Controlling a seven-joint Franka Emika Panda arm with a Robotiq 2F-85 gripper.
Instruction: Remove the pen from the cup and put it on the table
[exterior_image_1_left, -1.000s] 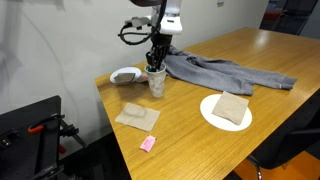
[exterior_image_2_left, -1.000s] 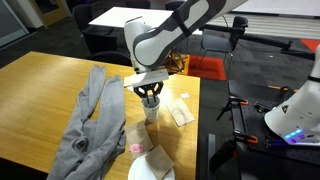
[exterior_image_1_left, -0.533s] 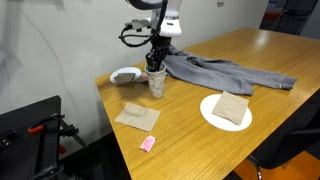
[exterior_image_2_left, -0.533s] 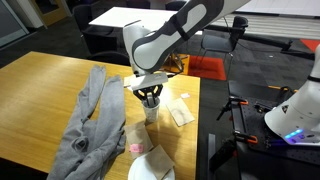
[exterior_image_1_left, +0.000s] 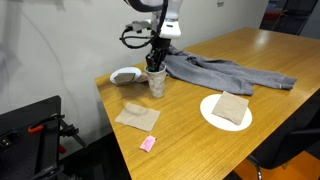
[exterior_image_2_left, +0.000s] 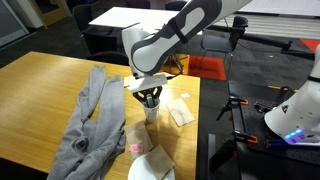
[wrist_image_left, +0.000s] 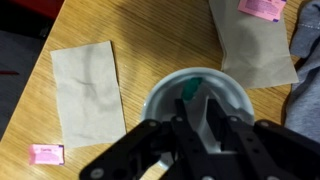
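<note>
The translucent cup (exterior_image_1_left: 157, 82) (exterior_image_2_left: 150, 110) stands near the corner of the wooden table (exterior_image_1_left: 200, 145). In the wrist view its white rim (wrist_image_left: 160, 90) rings my fingers. The green pen (wrist_image_left: 190, 91) stands inside the cup, and only its top end shows, right at the tip of one finger. My gripper (wrist_image_left: 197, 100) (exterior_image_1_left: 155, 62) (exterior_image_2_left: 150, 97) points straight down with both fingers dipped into the cup. The jaws are drawn close together but a gap shows between them, with the pen at one side of it. The pen's lower part is hidden.
A white bowl (exterior_image_1_left: 126, 74) sits just behind the cup. A grey cloth (exterior_image_1_left: 215, 72) lies spread beside it. A brown napkin (exterior_image_1_left: 137, 117) and a pink packet (exterior_image_1_left: 148, 144) lie toward the table edge. A white plate (exterior_image_1_left: 207, 112) holds another napkin.
The gripper stays at the cup; it has moved slightly lower.
</note>
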